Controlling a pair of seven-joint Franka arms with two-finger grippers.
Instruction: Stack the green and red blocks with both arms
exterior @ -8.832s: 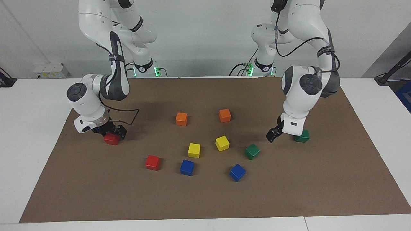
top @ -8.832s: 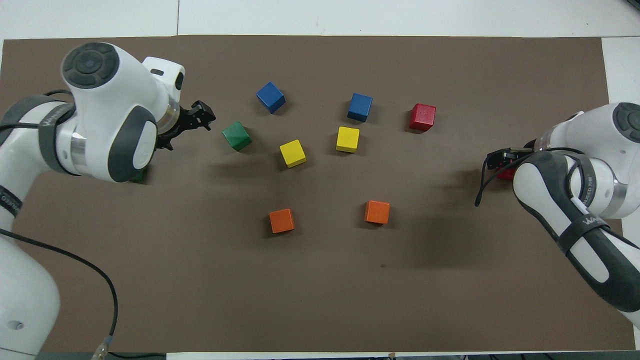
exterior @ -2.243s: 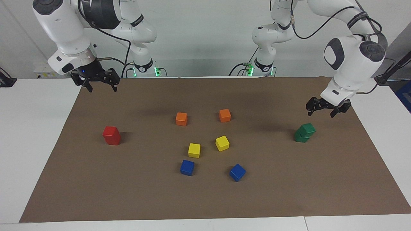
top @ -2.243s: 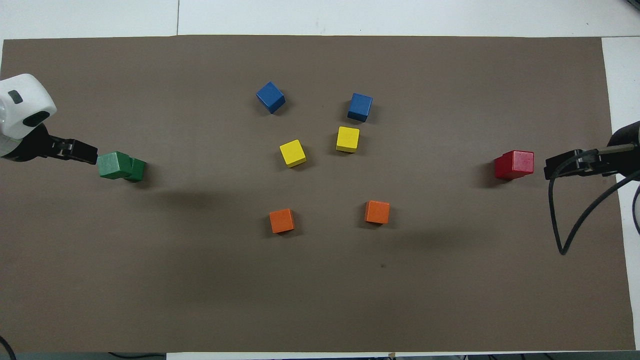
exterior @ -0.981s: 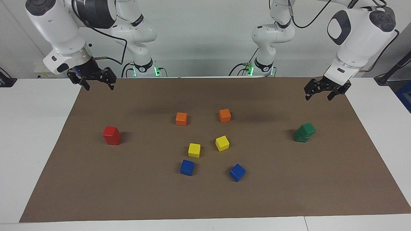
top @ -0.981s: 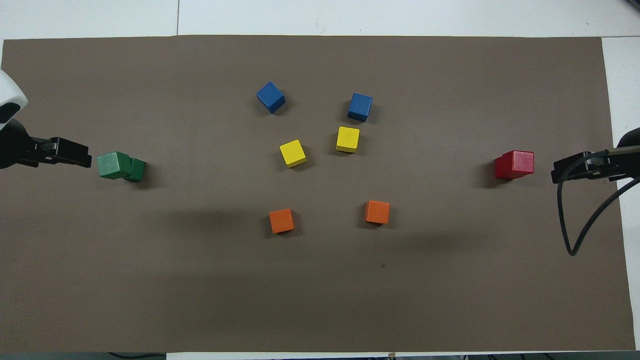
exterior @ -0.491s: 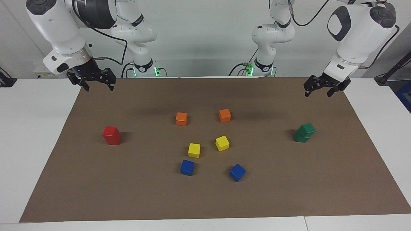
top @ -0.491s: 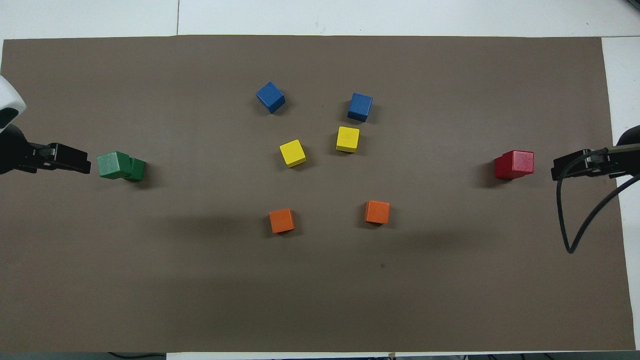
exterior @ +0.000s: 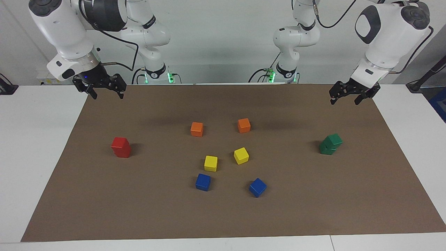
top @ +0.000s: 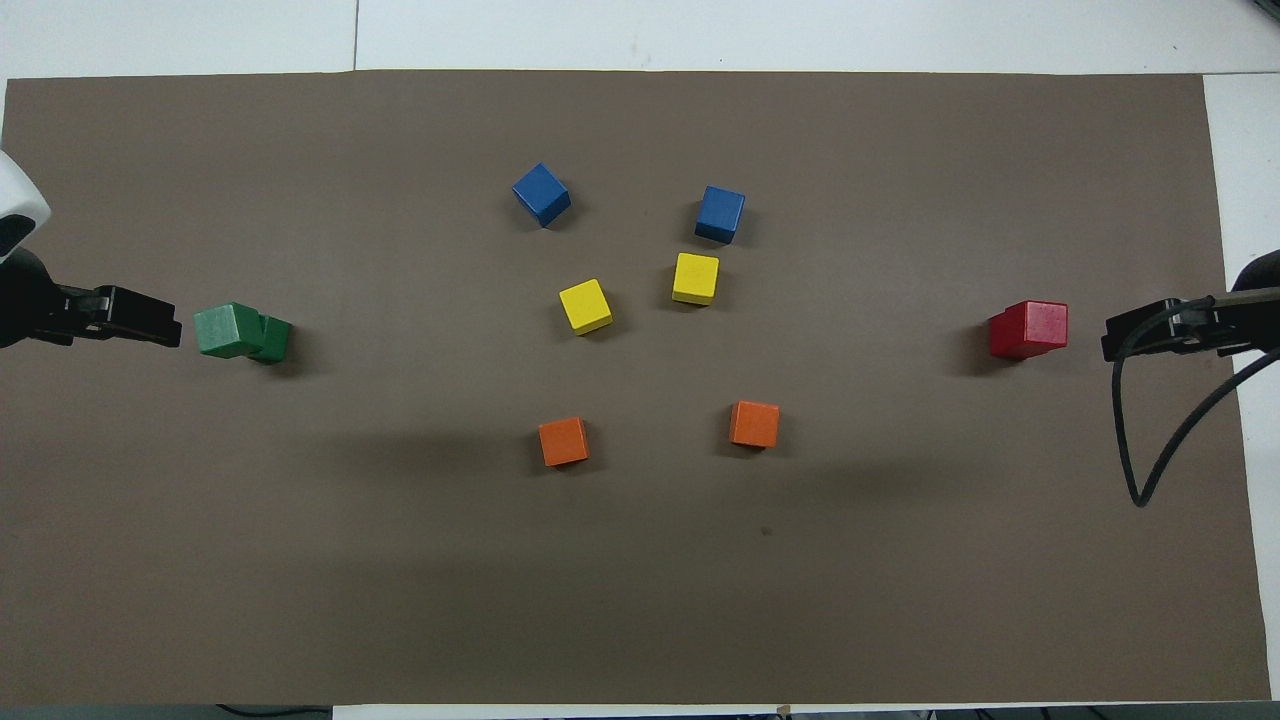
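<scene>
A: Start at the right arm's end of the bench [exterior: 21,167]; what is there?

B: The right pincer [exterior: 104,91] hangs in the air over that end's edge of the brown mat [exterior: 313,209], near the robots; its 2 fingers are spread wide and it has hold of nothing; on the mat below, farther from the robots, the red stack [exterior: 121,147] stands, 1 red cube on another, the upper one twisted a little against the lower

A: And toward the middle?

B: 2 orange cubes, one [exterior: 197,129] beside the other [exterior: 244,125], lie nearest the robots; farther out come 2 yellow cubes [exterior: 210,163] [exterior: 241,155], and farthest out 2 blue cubes [exterior: 203,182] [exterior: 257,187]; all 6 sit singly, apart from each other and well apart from both stacks

A: Then the left arm's end?

B: The green stack [exterior: 330,144] stands there, 1 green cube on another; the top cube is turned and overhangs the lower one; the left pincer [exterior: 345,96] hangs in the air over the mat's edge, near the robots, well clear of that stack; its fingers are parted wide and nothing is between them

A: Does the overhead view agree?

B: Yes; the green stack [top: 240,332] and red stack [top: 1028,329] lie at the mat's 2 ends, with each pincer showing past them, left [top: 135,316] and right [top: 1145,331]
</scene>
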